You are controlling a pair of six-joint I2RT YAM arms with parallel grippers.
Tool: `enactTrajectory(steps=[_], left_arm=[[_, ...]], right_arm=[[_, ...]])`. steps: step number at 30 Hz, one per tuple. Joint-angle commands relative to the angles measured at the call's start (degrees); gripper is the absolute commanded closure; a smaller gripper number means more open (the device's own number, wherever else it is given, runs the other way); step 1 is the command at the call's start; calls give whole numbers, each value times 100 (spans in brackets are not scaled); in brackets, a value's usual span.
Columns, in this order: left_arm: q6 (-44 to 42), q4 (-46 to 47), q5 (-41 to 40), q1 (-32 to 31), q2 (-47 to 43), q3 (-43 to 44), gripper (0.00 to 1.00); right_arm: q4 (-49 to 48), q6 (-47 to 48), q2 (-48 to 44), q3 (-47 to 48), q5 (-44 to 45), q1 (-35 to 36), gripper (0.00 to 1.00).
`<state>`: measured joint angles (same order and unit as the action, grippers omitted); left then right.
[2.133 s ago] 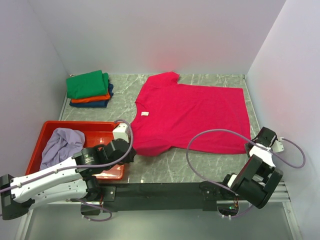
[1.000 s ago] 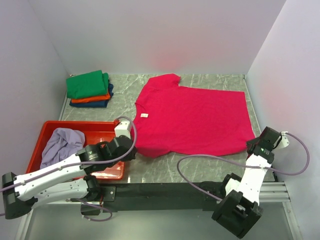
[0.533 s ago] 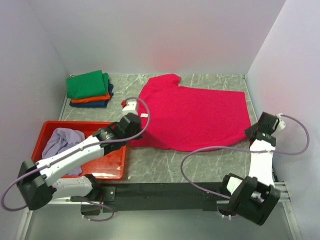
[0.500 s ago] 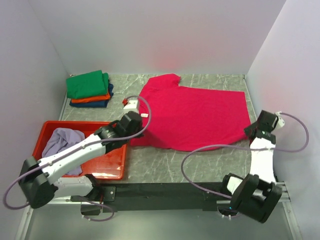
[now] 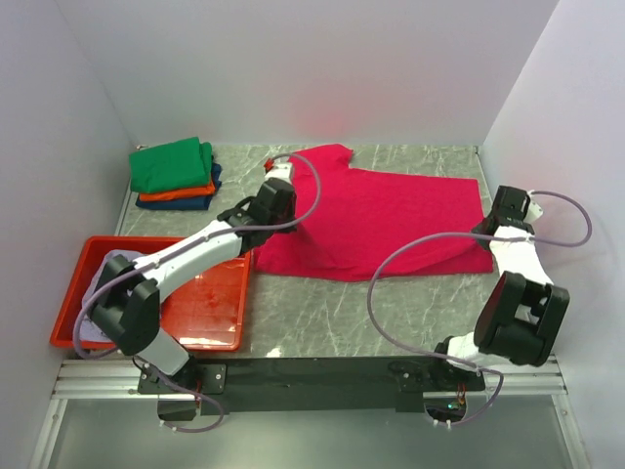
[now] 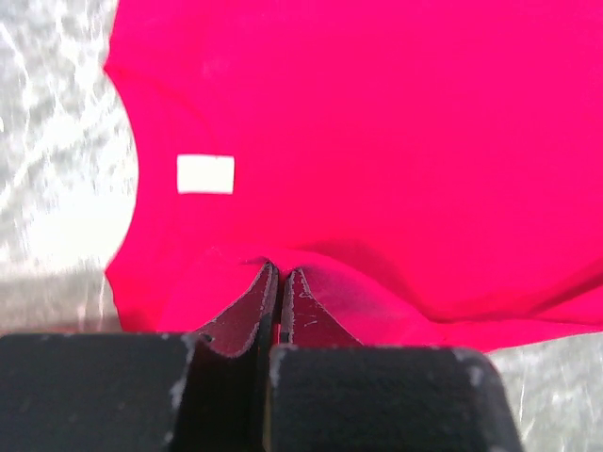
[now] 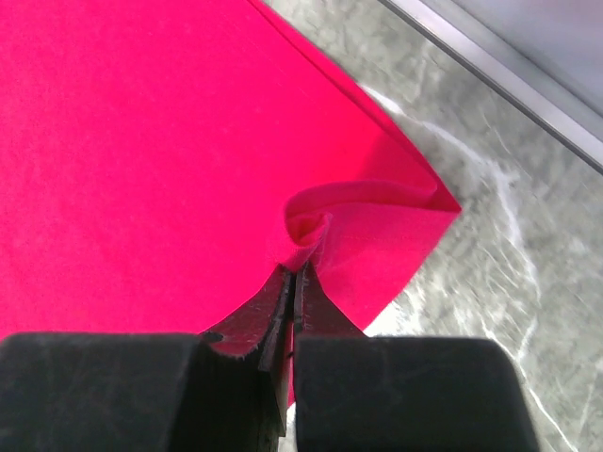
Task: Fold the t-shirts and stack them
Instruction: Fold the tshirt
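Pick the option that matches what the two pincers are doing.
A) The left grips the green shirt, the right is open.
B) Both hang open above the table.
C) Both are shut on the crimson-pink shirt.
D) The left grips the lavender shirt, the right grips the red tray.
C: in the wrist views the left pincer and the right pincer each pinch a raised fold of the crimson-pink shirt.

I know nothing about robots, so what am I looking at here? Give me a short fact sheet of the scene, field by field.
Shirt in work: crimson-pink t-shirt, spread on the table
Left gripper: shut on the shirt's edge beside the neckline
Right gripper: shut on a hem corner, where the cloth curls over
Folded stack: green on orange on dark blue, far left corner
Tray: red, near left
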<state>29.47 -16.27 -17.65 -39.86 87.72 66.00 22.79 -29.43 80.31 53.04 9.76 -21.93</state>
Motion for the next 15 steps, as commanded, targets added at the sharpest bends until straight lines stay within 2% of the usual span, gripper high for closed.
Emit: enactTrajectory(steps=[1, 15], left_arm=[[-363, 423, 236, 232, 279, 580, 100], [-1022, 414, 921, 716, 1607, 2004, 99]], right_arm=[[-222, 69, 291, 496, 263, 58, 100], [-2, 95, 1205, 1358, 606, 277, 100]])
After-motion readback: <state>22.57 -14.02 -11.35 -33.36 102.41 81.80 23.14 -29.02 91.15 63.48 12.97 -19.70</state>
